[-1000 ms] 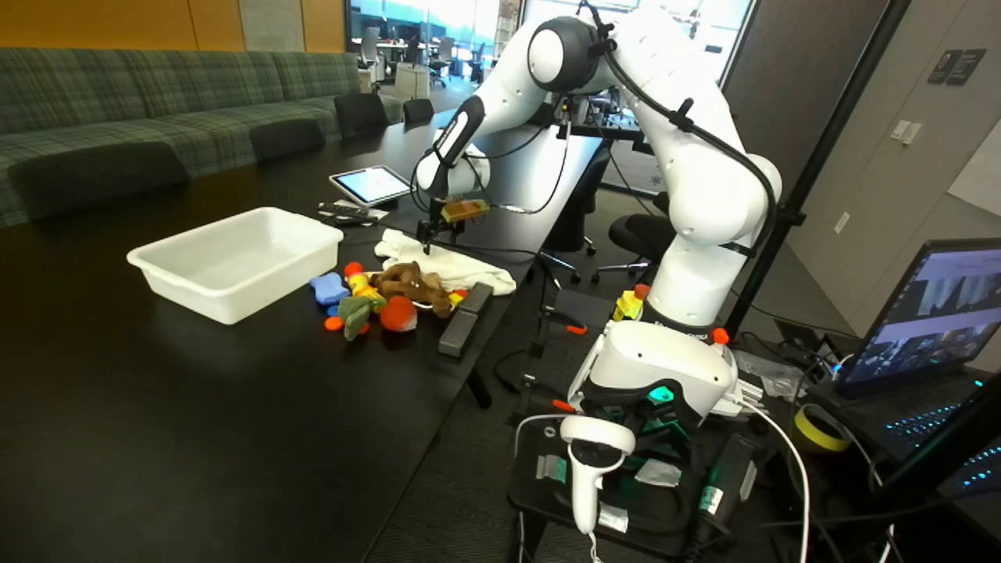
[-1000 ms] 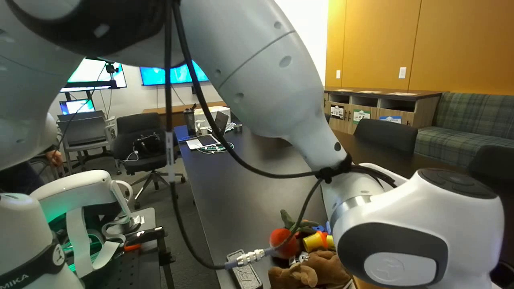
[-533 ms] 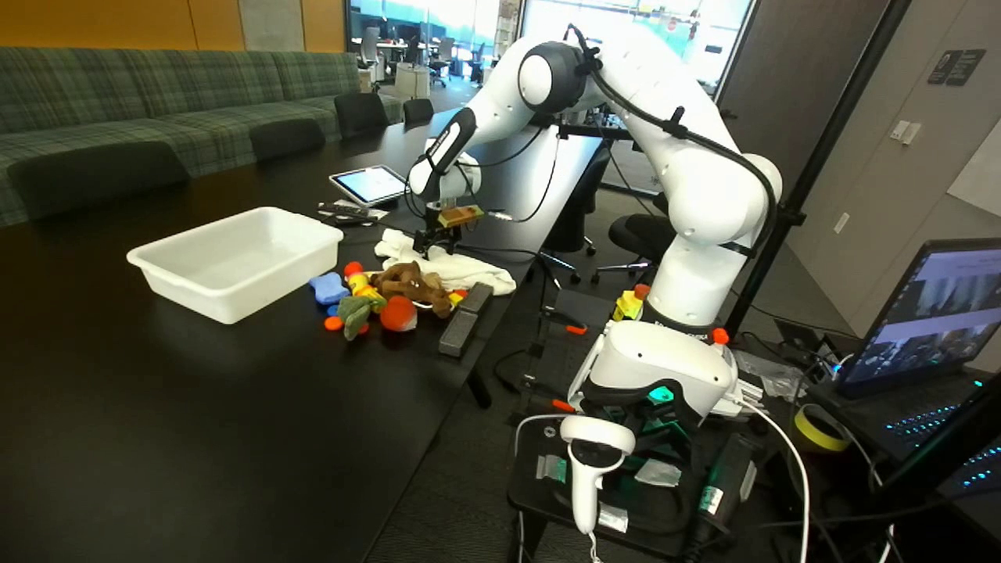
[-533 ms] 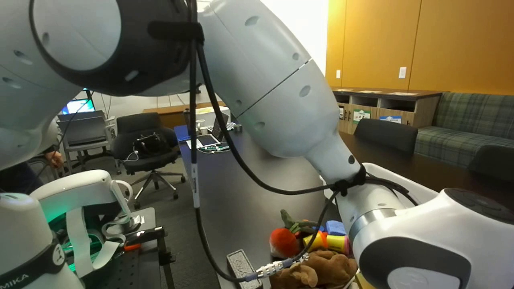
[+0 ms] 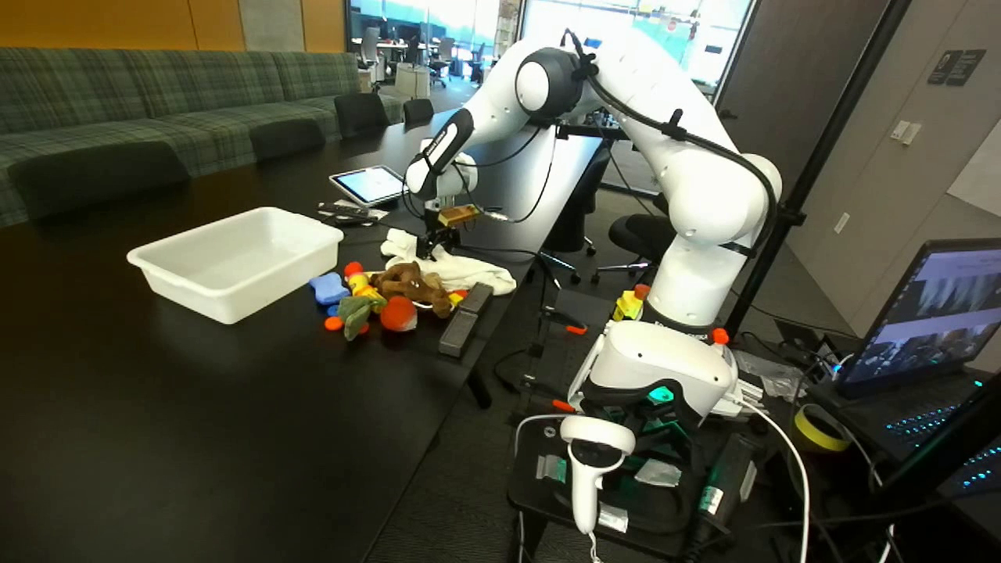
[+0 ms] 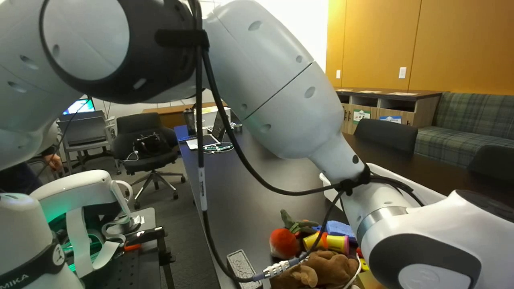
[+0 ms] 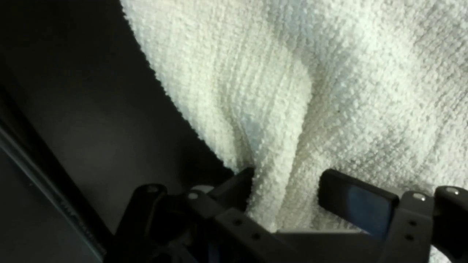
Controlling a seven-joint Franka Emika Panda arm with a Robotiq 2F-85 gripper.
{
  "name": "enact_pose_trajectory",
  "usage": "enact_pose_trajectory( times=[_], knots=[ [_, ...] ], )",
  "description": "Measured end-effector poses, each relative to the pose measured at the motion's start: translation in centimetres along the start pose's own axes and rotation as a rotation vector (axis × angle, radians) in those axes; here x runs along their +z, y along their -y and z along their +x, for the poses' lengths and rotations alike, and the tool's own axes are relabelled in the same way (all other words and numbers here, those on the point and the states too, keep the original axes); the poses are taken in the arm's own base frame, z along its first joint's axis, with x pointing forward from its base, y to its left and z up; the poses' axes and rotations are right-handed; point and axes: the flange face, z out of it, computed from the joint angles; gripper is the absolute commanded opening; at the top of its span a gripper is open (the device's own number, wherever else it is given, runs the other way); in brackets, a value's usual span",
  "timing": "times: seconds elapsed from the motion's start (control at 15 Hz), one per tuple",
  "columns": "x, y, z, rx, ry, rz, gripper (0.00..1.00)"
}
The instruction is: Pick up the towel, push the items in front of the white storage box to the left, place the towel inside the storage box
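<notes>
Presently, dark conference table: setting of the opening step, judged to be picking up the towel; pushing and placing apparently not yet done.
Panda arm: extended above the towel; the next move likely calls for a firm pinch, then a lift clear of the toys.
White storage box: eventual destination, seen whole in an exterior view; cut to a strip of rim by the robot wrist in an exterior view.
Towel: rumpled on the table, just beside the toys; its nubbly weave legible only in the wrist view.
Brown plush animal: present in both exterior views, absent from the wrist view; among the toys to be pushed left.
Gripper: jaws parted, a towel fold between them, as the wrist view alone makes plain; one finger appears to touch the fold, but no secure hold is shown.
Grey block: lettering visible only in an exterior view, too indistinct to read.
</notes>
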Motion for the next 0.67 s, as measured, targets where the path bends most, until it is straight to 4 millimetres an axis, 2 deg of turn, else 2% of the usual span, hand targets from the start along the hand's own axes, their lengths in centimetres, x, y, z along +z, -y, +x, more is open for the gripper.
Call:
enact_pose_trajectory(
  times=[0.2,0.4,0.47,0.67],
  knots=[
    [0.2,-0.5,-0.4,-0.009,0.033,-0.017,0.13],
    [0.2,-1.8,-0.6,-0.018,0.048,-0.057,0.15],
    [0.1,-2.5,-0.7,-0.022,0.051,-0.077,0.12],
    [-0.4,-4.6,-1.2,-0.041,0.064,-0.142,0.14]
  ],
)
